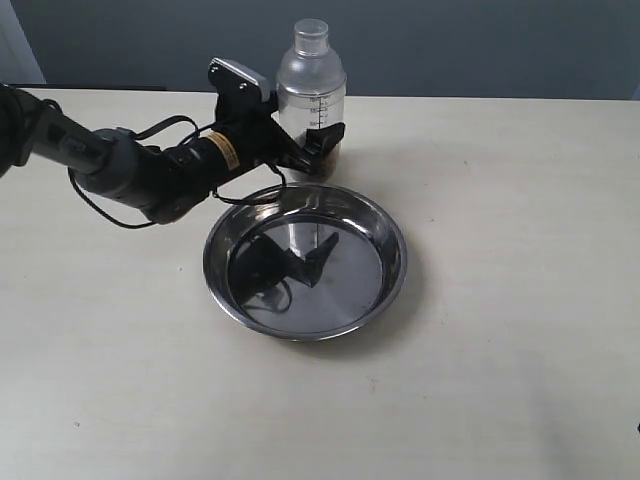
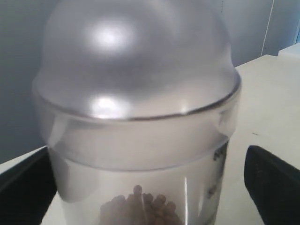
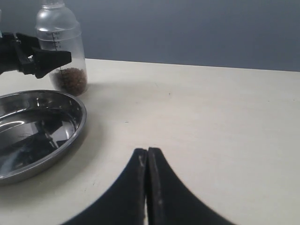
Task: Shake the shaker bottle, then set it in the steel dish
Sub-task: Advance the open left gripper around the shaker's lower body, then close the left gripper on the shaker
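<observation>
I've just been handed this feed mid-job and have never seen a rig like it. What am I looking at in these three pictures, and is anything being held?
This is a two-armed robot working at a pale table. The exterior view looks down on the whole scene. The other two come from cameras on the arms' wrists.

On the table stand a clear shaker bottle with brown bits inside and, nearer the camera, a shiny steel dish, with nothing in it but reflections.

The left gripper reaches in from the left, its black fingers on either side of the bottle. Whether they already press it, I cannot tell. The bottle's base looks to be on the table.

The right gripper is shut and holds nothing, out to one side.
</observation>
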You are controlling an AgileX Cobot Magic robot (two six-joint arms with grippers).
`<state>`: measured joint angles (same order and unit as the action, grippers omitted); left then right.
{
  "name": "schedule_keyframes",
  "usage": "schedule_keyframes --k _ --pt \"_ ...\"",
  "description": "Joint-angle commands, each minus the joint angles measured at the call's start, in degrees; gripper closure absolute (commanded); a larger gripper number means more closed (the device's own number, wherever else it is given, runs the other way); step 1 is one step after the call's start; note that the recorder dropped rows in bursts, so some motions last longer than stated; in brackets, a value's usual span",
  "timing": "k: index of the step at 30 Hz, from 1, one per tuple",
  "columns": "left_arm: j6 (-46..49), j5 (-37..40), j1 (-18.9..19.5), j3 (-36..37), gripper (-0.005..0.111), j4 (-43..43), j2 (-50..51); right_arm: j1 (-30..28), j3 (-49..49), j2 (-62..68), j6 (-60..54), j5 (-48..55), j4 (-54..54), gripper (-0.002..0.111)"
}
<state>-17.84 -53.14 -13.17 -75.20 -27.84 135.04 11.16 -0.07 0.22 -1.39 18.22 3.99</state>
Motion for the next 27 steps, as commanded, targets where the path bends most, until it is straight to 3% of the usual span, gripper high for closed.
schedule_keyframes --k 1,12,27 --pt "-0.34 0.89 -1.40 -2.52 0.002 0.35 2.09 0.23 0.07 -0.22 -0.10 -0.75 -0.26 0.109" --pt "-0.09 -2.73 -1.77 -3.89 0.002 3.15 3.91 0.23 0.07 -0.22 -0.10 -0.75 -0.26 0.109" --pt "-3.13 2.29 -1.77 -8.65 0.002 3.39 4.90 0.23 0.07 -0.22 -0.10 -0.75 -0.26 0.109"
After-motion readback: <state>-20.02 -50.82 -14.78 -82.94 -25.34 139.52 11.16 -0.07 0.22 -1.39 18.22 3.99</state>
